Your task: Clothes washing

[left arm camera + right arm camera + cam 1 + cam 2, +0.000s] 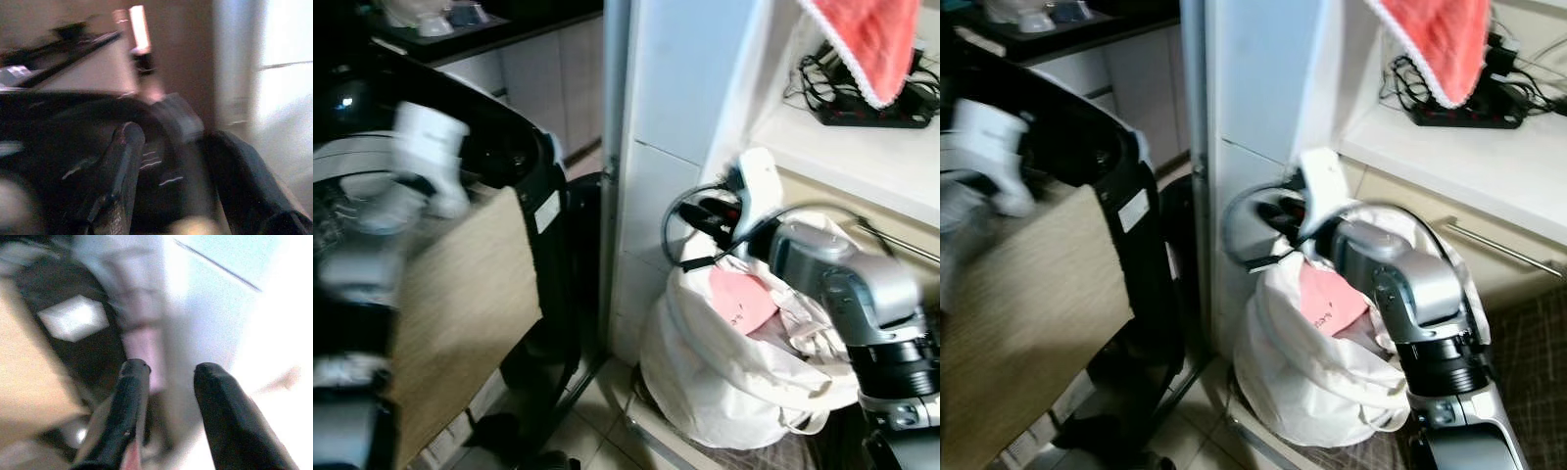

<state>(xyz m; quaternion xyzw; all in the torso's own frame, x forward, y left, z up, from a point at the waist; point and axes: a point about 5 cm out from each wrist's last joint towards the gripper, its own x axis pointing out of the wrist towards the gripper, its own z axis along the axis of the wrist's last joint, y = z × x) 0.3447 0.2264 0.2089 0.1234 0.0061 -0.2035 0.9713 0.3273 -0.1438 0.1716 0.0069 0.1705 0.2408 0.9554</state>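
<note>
While the right arm bends at the elbow low at four o'clock, its forearm reaches up and inward over the white laundry bag point(724, 382), and the right tool point(705, 217) sits just above the bag's mouth near the centre. In the right wrist view its two black fingers point(128, 406) stand apart with nothing between them, so that tool is empty.

Clothes are bunched in the bag's open top, a pink garment point(742, 299) uppermost, just beside and below the tool. My read: this is the fetching step, laundry waiting to be lifted out and carried over. The next move would call for the tool to dip into the opening, close on a fold of the pink cloth and pull it clear of the bag's rim.

Over at nine o'clock, blurred, the left arm is raised at the dark washing machine point(524, 166), with the left tool point(166, 186) showing its fingers spread over a dark hollow; what lies under them is too smeared to tell.

Farther back at one o'clock, a red cloth point(867, 39) hangs over the tabletop point(842, 157) beside a tangle of black cables point(862, 98).
</note>
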